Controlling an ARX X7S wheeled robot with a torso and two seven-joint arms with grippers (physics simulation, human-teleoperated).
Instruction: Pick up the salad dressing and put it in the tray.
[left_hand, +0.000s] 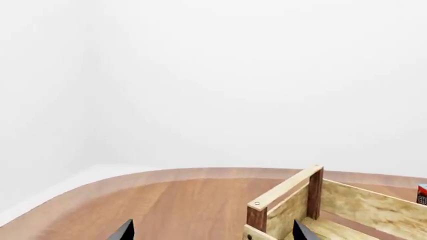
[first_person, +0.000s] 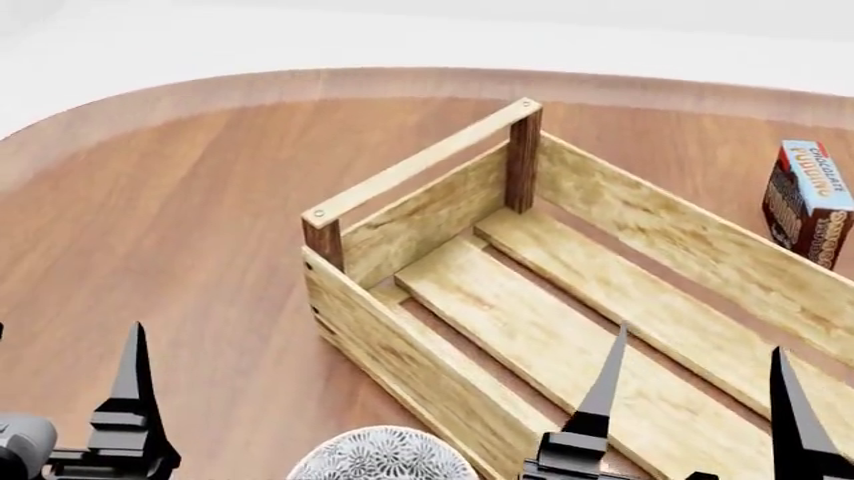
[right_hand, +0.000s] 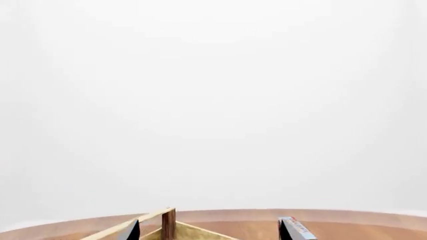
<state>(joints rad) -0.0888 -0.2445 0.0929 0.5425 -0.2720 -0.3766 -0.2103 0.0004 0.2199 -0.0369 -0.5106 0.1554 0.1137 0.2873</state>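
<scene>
We cannot find the salad dressing in any of our three views, and that absence is what the coming move turns on: with no bottle in sight, we cannot say which way it lies from either gripper, how its long axis runs, or which arm is nearer. What we do see is the tray (first_person: 561, 300), the slatted wooden crate, standing on the round wooden table (first_person: 174, 200) with its floor bare where visible. Its long axis runs diagonally from the far left toward the near right in the head view. Our right gripper (first_person: 694, 400) hangs over the crate's near end, its two dark fingers set well apart with nothing between them, so we read it as open and empty. Our left gripper (left_hand: 210, 231) also shows parted, empty fingertips in its wrist view, with the crate's corner post just ahead of one of them; in the head view only one of its fingers shows, over bare table to the left of the crate. A grey patterned bowl (first_person: 380, 455) sits at the near edge between the arms, touching or just beside the crate wall, and a pudding box (first_person: 807, 200) stands beyond the crate's far right side. We judge that locating the bottle, probably by shifting the view, has to come before any reach.
</scene>
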